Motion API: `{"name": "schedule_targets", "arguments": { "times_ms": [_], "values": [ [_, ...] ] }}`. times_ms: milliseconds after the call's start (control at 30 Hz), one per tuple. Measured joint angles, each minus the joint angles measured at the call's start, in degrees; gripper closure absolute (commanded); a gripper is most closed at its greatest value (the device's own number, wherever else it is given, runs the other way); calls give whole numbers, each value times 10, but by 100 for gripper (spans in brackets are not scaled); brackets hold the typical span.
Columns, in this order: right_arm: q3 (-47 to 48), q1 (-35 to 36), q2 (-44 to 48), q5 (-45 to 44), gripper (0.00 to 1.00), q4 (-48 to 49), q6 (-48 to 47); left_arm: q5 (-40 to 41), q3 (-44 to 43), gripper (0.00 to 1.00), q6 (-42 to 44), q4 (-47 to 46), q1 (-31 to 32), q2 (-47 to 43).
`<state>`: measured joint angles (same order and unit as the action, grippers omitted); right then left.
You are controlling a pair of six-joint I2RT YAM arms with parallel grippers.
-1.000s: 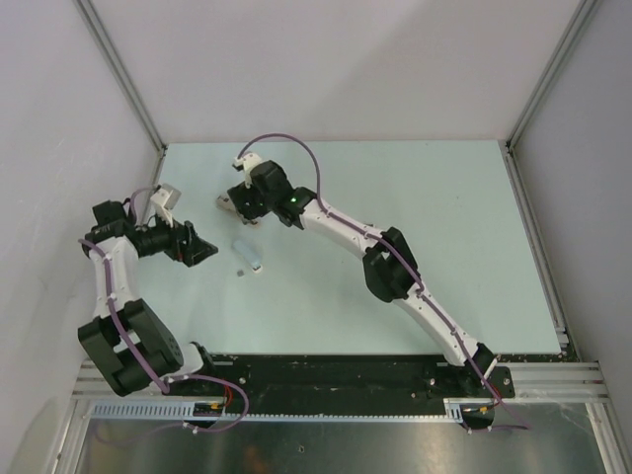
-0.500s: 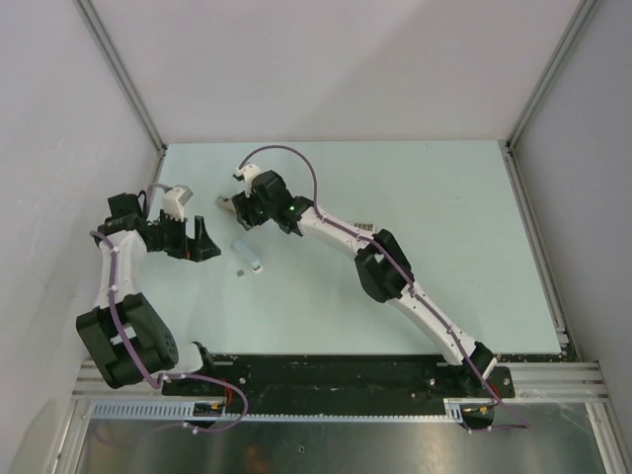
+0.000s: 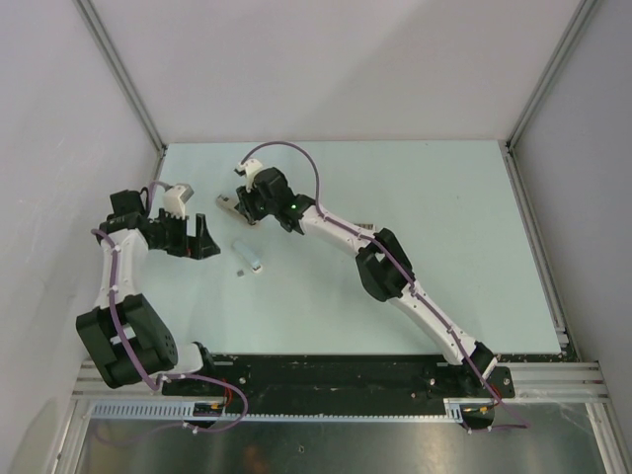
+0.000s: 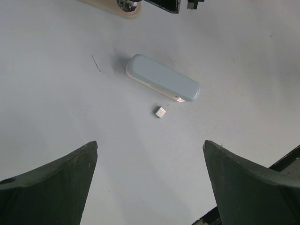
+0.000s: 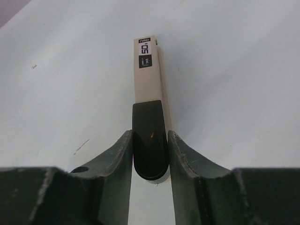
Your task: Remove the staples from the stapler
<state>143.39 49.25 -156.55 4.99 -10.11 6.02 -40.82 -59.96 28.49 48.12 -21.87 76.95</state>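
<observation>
The stapler (image 5: 149, 89) is a slim beige bar with a black rear end, lying on the table at the back left. My right gripper (image 5: 149, 136) is shut on its black end, and its front tip (image 3: 228, 203) sticks out to the left. In the left wrist view the stapler's metal end (image 4: 127, 5) shows at the top edge. A tiny grey block of staples (image 4: 160, 112) lies loose on the table, also seen from above (image 3: 240, 271). My left gripper (image 4: 150, 143) is open and empty, hovering left of the staples (image 3: 207, 242).
A pale bluish capsule-shaped piece (image 4: 163, 84) lies just beyond the staples block, also visible from above (image 3: 248, 254). A barcode packet (image 3: 363, 227) peeks out from under the right arm. The enclosure's left wall stands close behind the left arm.
My left gripper has turned and sunk slightly and its fingers still stand wide apart. My right gripper has sunk a little and closed on the stapler.
</observation>
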Motion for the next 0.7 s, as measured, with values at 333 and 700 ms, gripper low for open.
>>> {"name": "schedule_targets", "arguments": {
  "times_ms": [333, 700],
  "values": [
    [0, 3, -2, -3, 47, 2, 4, 4, 0, 1, 4, 0, 0, 0],
    [-2, 10, -4, -32, 100, 3, 15, 42, -2, 0, -1, 0, 14, 0]
  ]
}}
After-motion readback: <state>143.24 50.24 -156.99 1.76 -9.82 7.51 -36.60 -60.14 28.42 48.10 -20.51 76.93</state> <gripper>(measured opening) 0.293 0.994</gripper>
